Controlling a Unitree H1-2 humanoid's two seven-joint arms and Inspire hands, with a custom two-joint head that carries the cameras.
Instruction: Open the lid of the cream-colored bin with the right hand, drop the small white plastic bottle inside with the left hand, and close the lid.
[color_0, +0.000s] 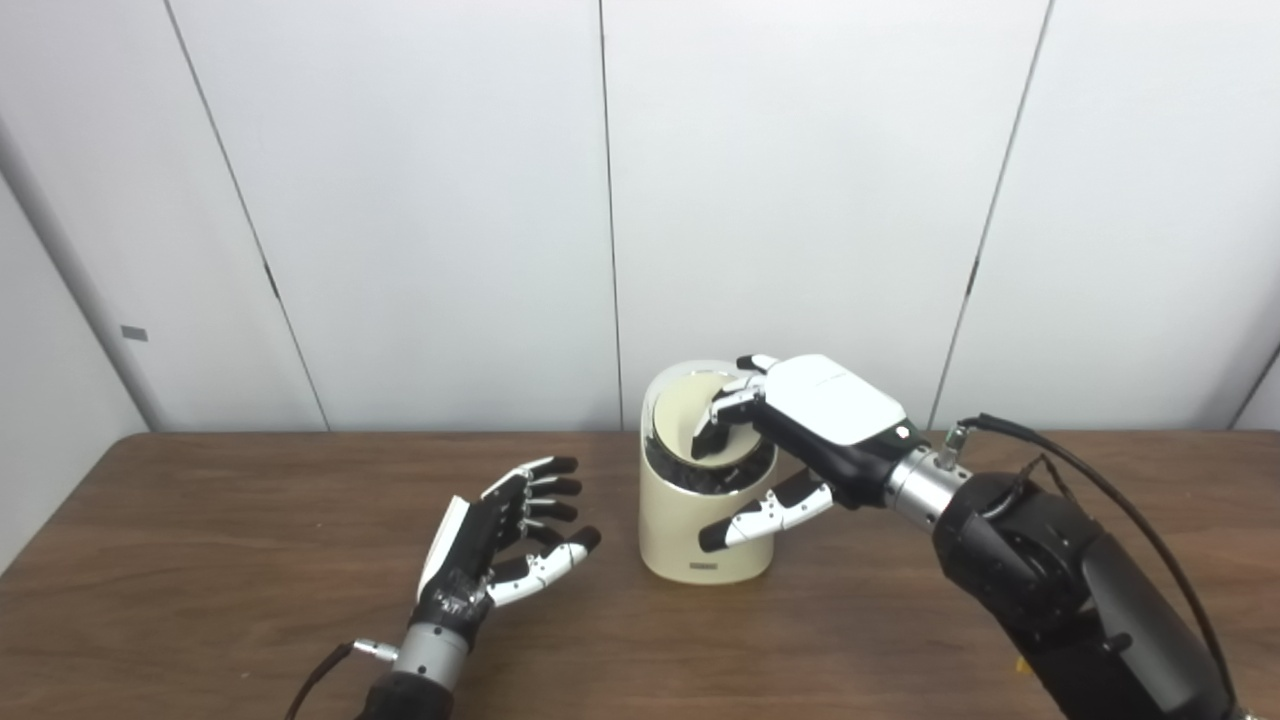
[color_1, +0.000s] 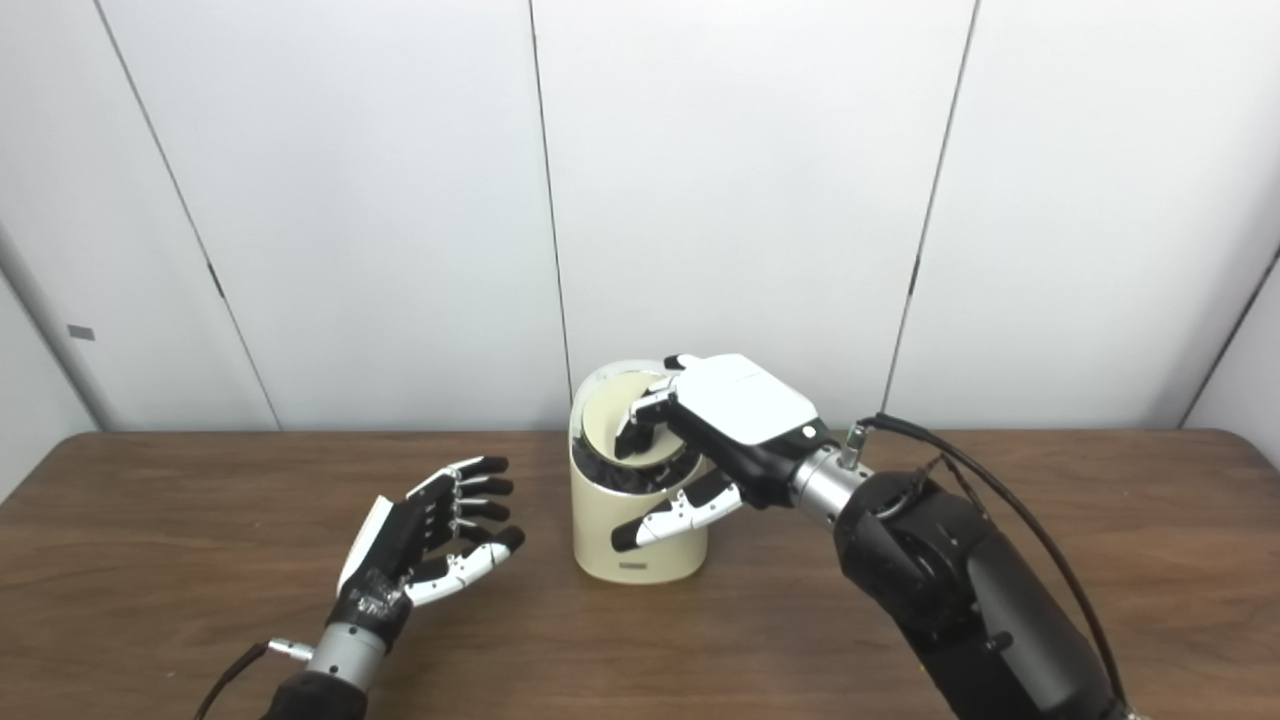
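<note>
The cream-colored bin (color_0: 680, 530) stands upright at the middle of the brown table (color_0: 200, 560). Its round lid (color_0: 685, 410) is tilted, with a dark gap showing under its front edge. My right hand (color_0: 820, 410) reaches over the bin from the right. Its fingers (color_0: 725, 415) curl down onto the lid, while the thumb (color_0: 765, 515) stretches across the bin's front wall without gripping. My left hand (color_0: 500, 530) hovers left of the bin, palm toward it, fingers spread and holding nothing. No small white bottle is visible in either view.
White wall panels (color_0: 800, 200) rise just behind the table's far edge. The right forearm (color_0: 1050, 580) and its black cable (color_0: 1120, 500) cover the table's right front area. Bare wood lies to the left of the left hand (color_1: 430, 530).
</note>
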